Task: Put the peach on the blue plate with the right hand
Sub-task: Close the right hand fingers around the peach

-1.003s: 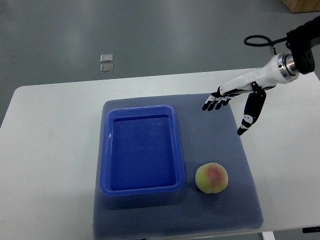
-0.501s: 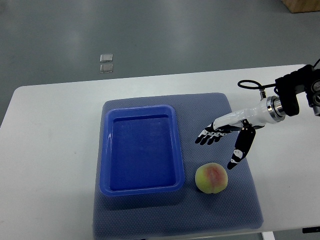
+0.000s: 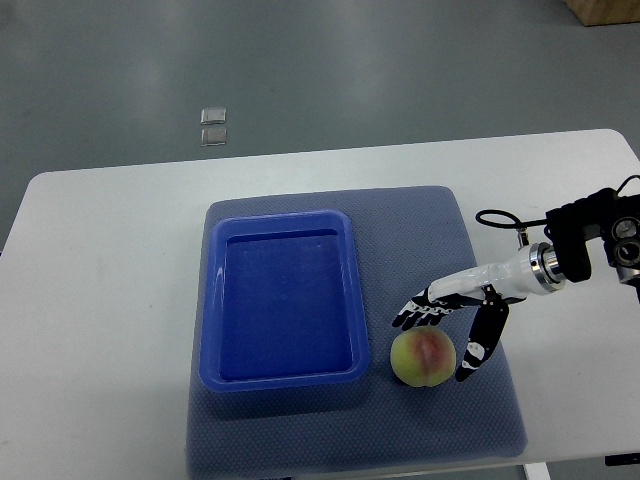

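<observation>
A yellow-green peach [image 3: 423,357] with a red blush lies on the grey-blue mat [image 3: 350,440], just right of the blue plate's front right corner. The blue plate [image 3: 212,300] is a deep rectangular tray with nothing in it. My right hand [image 3: 440,335] reaches in from the right edge and hovers right over the peach. Its fingers [image 3: 420,309] are spread above the fruit's far side and the thumb [image 3: 472,352] points down by its right side. It holds nothing. The left arm does not show.
The mat lies on a white table [image 3: 100,300] whose front edge runs just below it. Two small clear squares [image 3: 212,127] sit on the grey floor beyond the table. A black cable [image 3: 497,217] loops at my right wrist.
My right hand has come down and toward the front, from above the mat's far right corner to straddling the peach. The peach and plate have not moved.
</observation>
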